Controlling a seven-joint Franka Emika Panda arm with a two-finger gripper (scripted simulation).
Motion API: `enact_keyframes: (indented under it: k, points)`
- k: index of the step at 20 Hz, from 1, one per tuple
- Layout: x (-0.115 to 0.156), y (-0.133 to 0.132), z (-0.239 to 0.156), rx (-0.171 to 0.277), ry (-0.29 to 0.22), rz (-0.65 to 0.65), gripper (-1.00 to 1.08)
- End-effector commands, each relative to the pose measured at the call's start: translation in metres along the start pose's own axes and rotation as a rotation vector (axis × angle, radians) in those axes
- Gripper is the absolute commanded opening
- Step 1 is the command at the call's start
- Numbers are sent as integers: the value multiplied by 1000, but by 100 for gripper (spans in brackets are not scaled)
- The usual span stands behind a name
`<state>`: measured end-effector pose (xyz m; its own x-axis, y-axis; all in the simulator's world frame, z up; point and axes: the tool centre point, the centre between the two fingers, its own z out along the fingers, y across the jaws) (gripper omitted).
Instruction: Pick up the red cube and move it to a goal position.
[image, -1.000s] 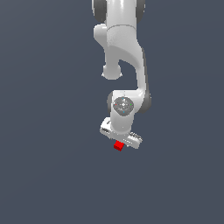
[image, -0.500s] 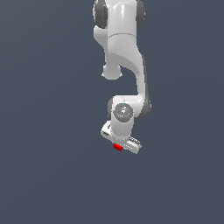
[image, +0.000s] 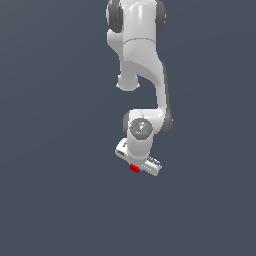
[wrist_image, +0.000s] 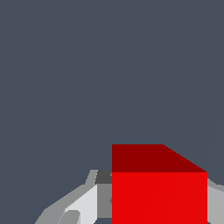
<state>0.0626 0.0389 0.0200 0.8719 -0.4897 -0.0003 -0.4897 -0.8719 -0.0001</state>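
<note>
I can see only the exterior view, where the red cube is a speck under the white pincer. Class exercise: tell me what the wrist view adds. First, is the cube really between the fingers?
Observer: Yes. In the wrist view the red cube fills the space at the pincer, with a grey finger beside it.
Operator: Which cube faces show?
Observer: Two: a bright one and a darker one adjoining it.
Operator: Anything beyond the cube?
Observer: Only plain dark grey background; no goal marker shows.

Exterior cam sits far back, facing the whole arm (image: 142, 75); wrist cam is right up close. Both catch the red cube (image: 134, 168).
</note>
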Motion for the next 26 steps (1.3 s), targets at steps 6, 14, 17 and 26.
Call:
enact_keyframes:
  k: [6,14,17,26]
  points:
    - [-3,3,-5,0,0,0,-100]
    - [-16,16,-28,0,0,0,-100]
    - [-25,24,-42,0,0,0,-100]
    - [-58,57,-100,1,-1,1,-100]
